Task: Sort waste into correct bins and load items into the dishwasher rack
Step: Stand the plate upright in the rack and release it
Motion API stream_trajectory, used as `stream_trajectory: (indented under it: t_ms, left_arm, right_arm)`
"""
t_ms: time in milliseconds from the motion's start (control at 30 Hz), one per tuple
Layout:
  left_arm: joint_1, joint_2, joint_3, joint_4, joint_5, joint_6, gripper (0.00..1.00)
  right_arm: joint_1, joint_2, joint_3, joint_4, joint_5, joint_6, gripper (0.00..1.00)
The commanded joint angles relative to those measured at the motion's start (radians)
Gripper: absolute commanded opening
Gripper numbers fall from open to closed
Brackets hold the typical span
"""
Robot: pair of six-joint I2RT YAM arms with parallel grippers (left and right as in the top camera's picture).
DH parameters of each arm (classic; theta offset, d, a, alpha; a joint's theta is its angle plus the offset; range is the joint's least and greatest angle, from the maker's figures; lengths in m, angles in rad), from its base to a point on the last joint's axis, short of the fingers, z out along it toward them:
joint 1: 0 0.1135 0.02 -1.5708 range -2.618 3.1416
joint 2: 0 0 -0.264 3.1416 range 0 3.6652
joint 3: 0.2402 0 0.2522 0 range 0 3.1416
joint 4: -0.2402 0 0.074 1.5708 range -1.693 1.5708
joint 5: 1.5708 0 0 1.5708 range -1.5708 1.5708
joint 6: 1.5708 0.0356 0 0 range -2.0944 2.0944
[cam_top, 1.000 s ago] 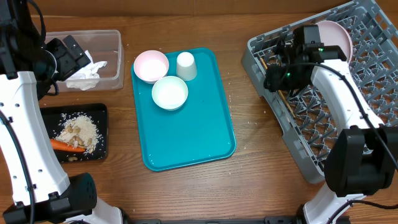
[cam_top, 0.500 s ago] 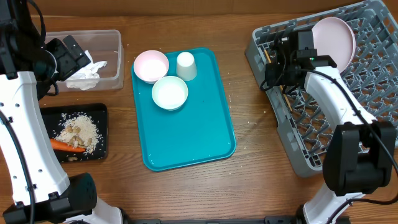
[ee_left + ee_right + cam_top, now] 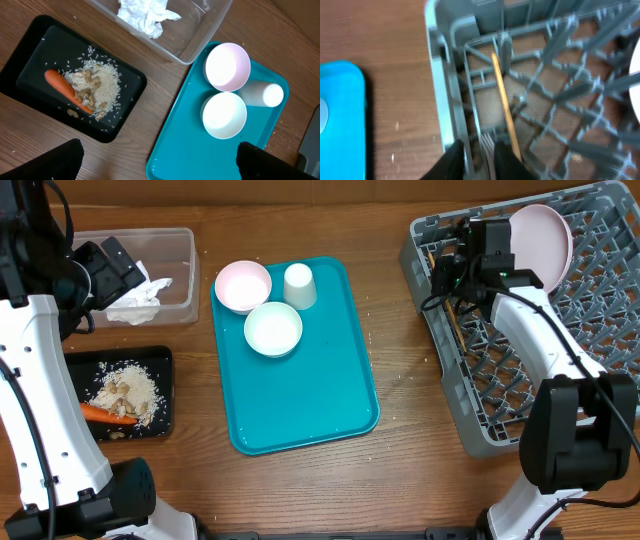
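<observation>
Judging by how things lie, the waste looks sorted: carrot and rice in the black tray, tissue in the clear tub. The plate, chopstick and fork are in the dishwasher rack. The right gripper is moving there, jaws close around the fork, but it's too blurry to tell if they pinch it. The pink bowl, white bowl and cup wait on the teal tray, and the left gripper hovers spread wide, empty.

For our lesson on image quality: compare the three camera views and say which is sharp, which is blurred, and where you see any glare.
Right wrist: smeared throughout, dishwasher rack bars and chopstick soft-edged. Overhead: sharp, faint sheen low on the teal tray. Left wrist: crisp, single rice grains distinct.
</observation>
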Motion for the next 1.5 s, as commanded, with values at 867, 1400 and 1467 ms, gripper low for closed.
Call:
stream_trajectory:
  t_ms: [867, 1400, 1467]
  left_arm:
    - [0.004, 0.000, 0.000, -0.002, -0.010, -0.013, 1.00]
    - [0.004, 0.000, 0.000, -0.002, -0.010, -0.013, 1.00]
    - [0.004, 0.000, 0.000, -0.002, -0.010, -0.013, 1.00]
  right_arm:
    - [0.020, -0.015, -0.041, -0.163, -0.118, 0.079, 0.20]
    - [0.046, -0.029, 0.188, -0.293, -0.200, 0.082, 0.59]
    - [0.060, -0.029, 0.284, -0.374, -0.317, 0.116, 0.64]
